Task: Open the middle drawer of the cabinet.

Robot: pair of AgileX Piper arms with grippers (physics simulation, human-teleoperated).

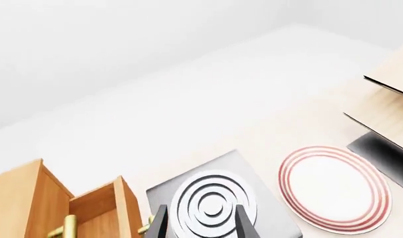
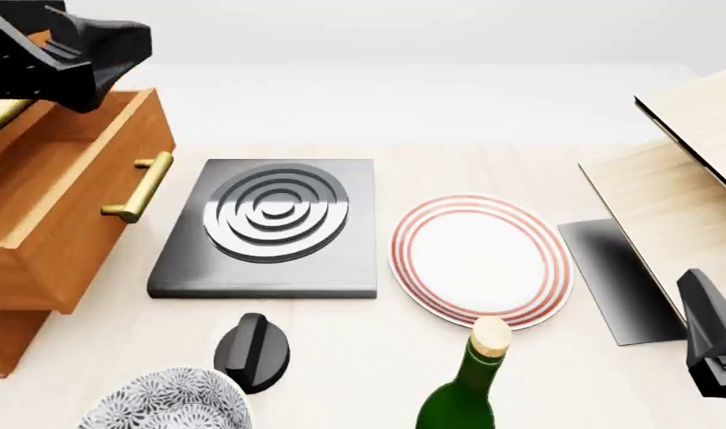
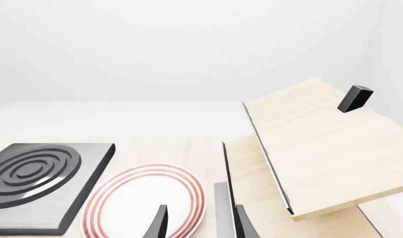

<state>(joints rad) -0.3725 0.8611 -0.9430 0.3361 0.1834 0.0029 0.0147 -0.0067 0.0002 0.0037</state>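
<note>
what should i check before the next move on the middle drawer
1. Middle drawer pulled out of the cabinet: ok, it juts well forward, its inside visible from above.
2. Brass handle free of any grip: ok, nothing is on it.
3. Left hand open: ok, fingers apart, nothing between them.
4. Right hand open and idle: ok, fingers apart by the dark stand under the wooden board.
5. Drawer fully extended: cannot tell, its back end is hidden under the left arm.
6. Space ahead of the drawer front: ok, the stove burner plate lies beside it, apart.
</note>
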